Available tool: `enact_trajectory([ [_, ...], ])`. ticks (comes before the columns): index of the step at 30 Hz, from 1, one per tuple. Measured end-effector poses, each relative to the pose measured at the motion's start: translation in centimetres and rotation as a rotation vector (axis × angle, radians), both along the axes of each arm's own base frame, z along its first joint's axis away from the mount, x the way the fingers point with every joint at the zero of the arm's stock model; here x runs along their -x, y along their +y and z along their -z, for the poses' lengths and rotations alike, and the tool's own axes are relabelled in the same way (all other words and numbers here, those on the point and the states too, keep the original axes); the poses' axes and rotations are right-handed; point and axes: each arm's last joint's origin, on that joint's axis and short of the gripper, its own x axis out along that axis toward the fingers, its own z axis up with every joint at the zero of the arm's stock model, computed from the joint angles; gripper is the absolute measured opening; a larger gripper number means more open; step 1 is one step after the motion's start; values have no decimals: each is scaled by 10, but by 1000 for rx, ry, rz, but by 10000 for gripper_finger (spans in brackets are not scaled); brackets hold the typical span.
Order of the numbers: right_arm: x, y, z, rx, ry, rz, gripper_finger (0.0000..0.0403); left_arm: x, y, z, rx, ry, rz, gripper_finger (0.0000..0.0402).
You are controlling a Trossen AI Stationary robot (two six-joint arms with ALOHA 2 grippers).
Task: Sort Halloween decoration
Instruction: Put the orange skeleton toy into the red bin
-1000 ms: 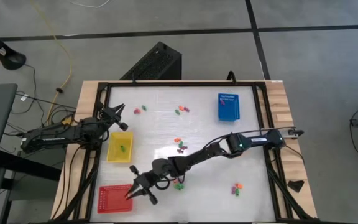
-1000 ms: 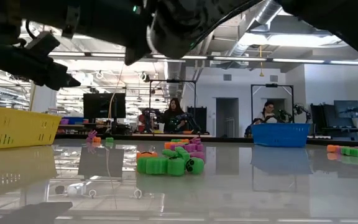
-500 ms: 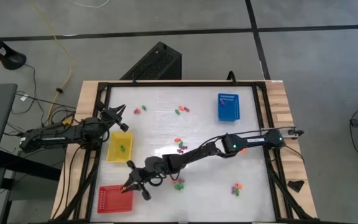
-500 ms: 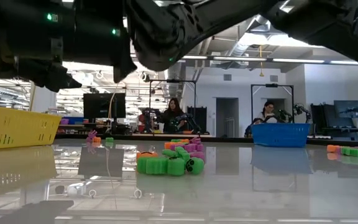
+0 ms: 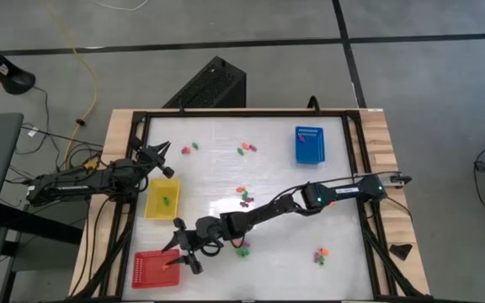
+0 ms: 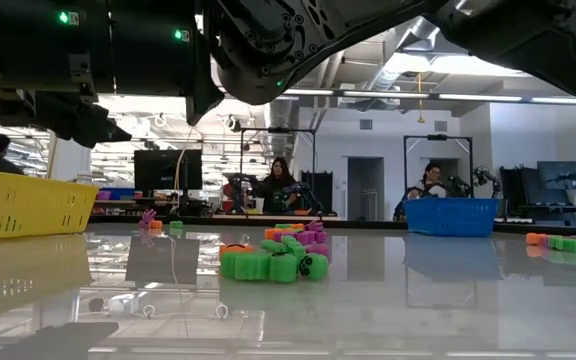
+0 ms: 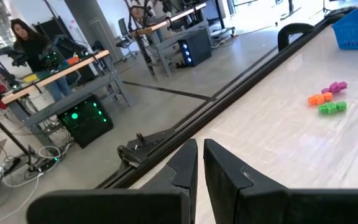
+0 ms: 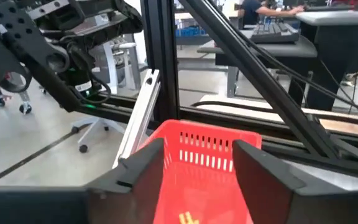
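While below right pincer (image 8: 194, 165), orange piece (image 8: 185, 218)

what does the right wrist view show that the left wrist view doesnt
Only the right wrist view: the red tray seen between the open right pincer fingers, with a small orange piece lying in it.

Only the left wrist view: the shut left pincer, the blue tray, and a cluster of orange, purple and green pieces on the white table.

Both: the arm's own dark fingers, the black table frame, and the room beyond.
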Motion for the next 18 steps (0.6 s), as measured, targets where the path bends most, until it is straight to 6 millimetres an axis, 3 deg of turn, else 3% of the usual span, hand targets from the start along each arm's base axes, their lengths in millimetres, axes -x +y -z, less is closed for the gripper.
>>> enact_trajectory([
  [5,0,-12,-9,13,75,-28,253,0,0,0,0,0,0,18],
  [9,9,-28,-37,38,237,-127,254,0,0,0,0,0,0,18],
  [13,32,-48,-70,130,448,-197,255,0,0,0,0,0,0,18],
  [18,80,-68,-123,299,630,-200,255,0,0,0,0,0,0,18],
])
